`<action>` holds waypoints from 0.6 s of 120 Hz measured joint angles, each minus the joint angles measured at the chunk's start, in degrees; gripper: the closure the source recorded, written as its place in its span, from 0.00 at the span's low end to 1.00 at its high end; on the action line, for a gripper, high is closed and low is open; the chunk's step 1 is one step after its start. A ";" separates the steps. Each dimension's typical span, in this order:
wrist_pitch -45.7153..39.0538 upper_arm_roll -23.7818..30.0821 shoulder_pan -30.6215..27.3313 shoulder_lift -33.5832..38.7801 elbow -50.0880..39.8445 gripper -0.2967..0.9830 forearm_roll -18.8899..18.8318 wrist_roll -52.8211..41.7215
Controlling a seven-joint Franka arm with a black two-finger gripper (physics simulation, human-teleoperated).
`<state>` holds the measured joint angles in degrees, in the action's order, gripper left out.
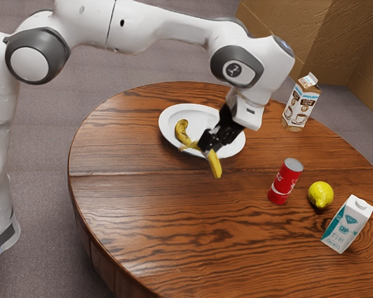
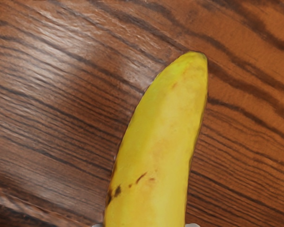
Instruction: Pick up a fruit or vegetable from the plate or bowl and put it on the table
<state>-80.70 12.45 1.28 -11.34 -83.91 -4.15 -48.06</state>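
My black gripper [image 1: 209, 146] is at the plate's near rim, shut on a yellow banana [image 1: 215, 165]. One end of this banana sticks out past the rim, over the wood; whether it touches the table I cannot tell. In the wrist view the banana [image 2: 156, 151] extends out from between the two fingertips [image 2: 192, 225], with the wooden tabletop behind it. A browner, curved banana [image 1: 181, 131] lies on the white plate [image 1: 168, 118], on the side nearer the arm's base. The gripper covers the held banana's middle.
On the round wooden table [image 1: 143, 217], toward the exterior view's right, stand a red can [image 1: 285, 181], a lemon [image 1: 321, 195] and a white-and-teal carton [image 1: 347, 225]. A brown-and-white carton [image 1: 301, 104] is farther back, beyond the plate.
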 joint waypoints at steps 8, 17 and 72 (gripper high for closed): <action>0.47 0.45 0.06 -0.39 -0.10 0.66 1.19 2.80; 0.65 1.11 0.11 -0.74 -0.12 0.66 2.31 5.60; -0.10 1.35 -0.03 -1.00 0.04 0.28 5.28 17.58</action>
<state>-80.80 13.80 1.25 -12.34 -83.87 1.13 -30.48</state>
